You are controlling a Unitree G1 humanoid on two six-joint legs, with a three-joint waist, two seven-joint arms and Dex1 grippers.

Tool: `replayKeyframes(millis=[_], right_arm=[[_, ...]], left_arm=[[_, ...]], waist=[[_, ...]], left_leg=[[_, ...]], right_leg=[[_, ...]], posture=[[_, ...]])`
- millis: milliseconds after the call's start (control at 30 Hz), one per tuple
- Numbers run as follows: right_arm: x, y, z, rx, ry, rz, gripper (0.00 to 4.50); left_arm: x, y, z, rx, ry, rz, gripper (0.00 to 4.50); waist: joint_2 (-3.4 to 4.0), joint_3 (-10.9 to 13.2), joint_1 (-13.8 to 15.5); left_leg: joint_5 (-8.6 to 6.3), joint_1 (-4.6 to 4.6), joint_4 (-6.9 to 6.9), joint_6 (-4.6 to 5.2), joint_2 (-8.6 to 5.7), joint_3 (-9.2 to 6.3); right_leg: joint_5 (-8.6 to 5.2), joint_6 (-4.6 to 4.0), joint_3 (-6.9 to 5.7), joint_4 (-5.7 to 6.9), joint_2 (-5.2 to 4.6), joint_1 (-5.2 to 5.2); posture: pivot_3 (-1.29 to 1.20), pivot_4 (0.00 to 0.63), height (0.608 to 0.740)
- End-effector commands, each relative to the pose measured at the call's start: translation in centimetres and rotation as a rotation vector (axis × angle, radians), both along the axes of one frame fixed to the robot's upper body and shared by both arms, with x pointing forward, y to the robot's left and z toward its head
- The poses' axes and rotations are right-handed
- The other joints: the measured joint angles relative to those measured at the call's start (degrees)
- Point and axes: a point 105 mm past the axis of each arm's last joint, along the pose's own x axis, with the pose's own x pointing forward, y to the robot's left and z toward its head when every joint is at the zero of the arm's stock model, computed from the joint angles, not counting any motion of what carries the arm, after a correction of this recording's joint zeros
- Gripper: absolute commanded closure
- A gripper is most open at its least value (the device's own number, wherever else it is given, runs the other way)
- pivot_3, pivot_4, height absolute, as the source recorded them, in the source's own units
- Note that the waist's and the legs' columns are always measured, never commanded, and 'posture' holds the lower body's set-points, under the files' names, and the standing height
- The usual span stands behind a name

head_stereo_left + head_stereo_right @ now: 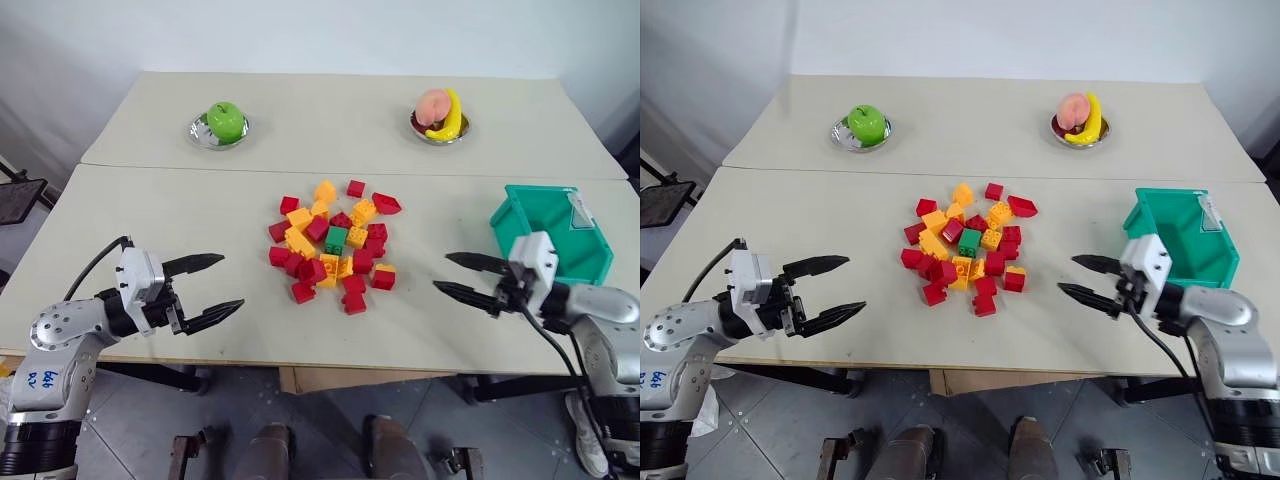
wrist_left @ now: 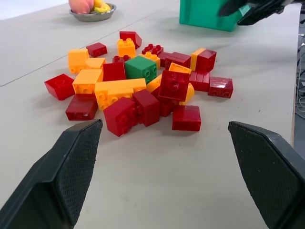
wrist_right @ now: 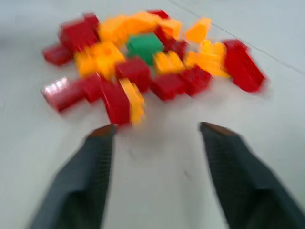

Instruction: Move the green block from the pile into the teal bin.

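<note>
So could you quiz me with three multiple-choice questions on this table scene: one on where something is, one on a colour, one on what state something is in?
1. Where does the green block lie?
A. In the middle of the pile
B. Inside the teal bin
C. On the dish beside the apple

2. What colour is the fruit lying against the peach?
A. Purple
B. Yellow
C. Blue

3. How do the two claws stand?
A. Both shut on bricks
B. Left claw holds the green block
C. Both open and holding nothing

Answers:
1. A, since red and orange bricks surround it and the bin's inside shows bare.
2. B, since a yellow banana curves round the peach on the metal dish.
3. C, since the left claw and the right claw both show a clear gap between their fingers, short of the pile.
</note>
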Motion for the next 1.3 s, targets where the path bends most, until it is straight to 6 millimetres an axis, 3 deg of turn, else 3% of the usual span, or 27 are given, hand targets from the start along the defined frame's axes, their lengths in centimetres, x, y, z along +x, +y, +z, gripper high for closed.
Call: replayKeyframes(millis=[33, 200, 333, 433, 833, 1067, 1133, 1300], right_arm=[[0.9, 4.1, 1.8, -0.021, -0.03, 0.077, 0.19], [4.0, 8.5, 3.6, -0.059, -0.069, 0.076, 0.04], [7.0, 10.8, 2.6, -0.145, -0.011, 0.006, 0.04], [8.1, 12.0, 1.6, -0.19, 0.019, 0.012, 0.04], [9.3, 13.4, 0.0, -0.272, 0.052, 0.059, 0.04], [9.5, 13.8, 0.1, -0.242, 0.06, 0.07, 2.3], [9.5, 13.7, 0.4, -0.233, 0.044, 0.07, 2.4], [8.3, 12.3, 3.8, -0.077, -0.095, 0.115, 2.4]], left_arm=[[-0.1, -0.2, 0.7, 0.014, -0.025, -0.021, 0.0], [0.8, -0.3, 1.2, 0.012, -0.062, 0.01, 0.0], [0.8, -0.4, 1.3, 0.016, -0.063, 0.005, 0.0], [0.7, -0.5, 1.5, 0.015, -0.07, 0.008, 0.0], [0.0, -0.8, 1.2, 0.002, -0.068, 0.024, 0.0], [0.0, -1.0, 1.3, -0.002, -0.071, 0.02, 0.0], [0.1, -1.1, 1.3, -0.003, -0.073, 0.016, 0.0], [0.2, -2.0, 1.6, -0.012, -0.091, -0.02, 0.0]], waist=[[0.0, 0.0, -0.13], [0.0, 0.0, -0.1], [-0.01, 0.0, 0.0], [-0.01, 0.0, -0.07], [0.0, 0.0, -1.35], [0.0, 0.0, -1.25], [0.0, 0.0, -1.27], [0.0, 0.0, -1.13]], left_leg=[[0.0, -0.02, 0.0, 0.0, 0.0, -0.02], [0.0, -0.08, 0.0, -0.03, -0.01, -0.11], [-0.02, -0.11, 0.0, -0.03, -0.04, -0.11], [-0.02, -0.13, -0.02, -0.04, -0.04, -0.09], [-0.02, -0.12, -0.05, -0.06, 0.02, -0.05], [-0.03, -0.12, -0.04, -0.07, 0.01, -0.06], [-0.03, -0.12, -0.04, -0.08, 0.01, -0.06], [-0.03, -0.12, -0.04, -0.08, 0.01, -0.05]], right_leg=[[0.01, -0.01, 0.01, 0.0, 0.0, -0.02], [0.01, -0.03, 0.02, 0.05, 0.0, -0.16], [0.03, -0.06, -0.01, 0.03, -0.01, -0.16], [0.03, -0.06, -0.06, 0.04, -0.01, -0.18], [0.03, -0.07, -0.11, 0.1, 0.02, -0.27], [0.04, -0.08, -0.11, 0.1, 0.02, -0.26], [0.04, -0.08, -0.1, 0.1, 0.02, -0.27], [0.04, -0.08, -0.1, 0.09, 0.02, -0.27]], posture=[[0.0, 0.15, 0.74], [0.0, 0.15, 0.74], [0.0, 0.15, 0.74], [0.0, 0.15, 0.74], [0.0, 0.15, 0.74], [0.0, 0.15, 0.74], [0.0, 0.15, 0.74], [0.0, 0.15, 0.74]])
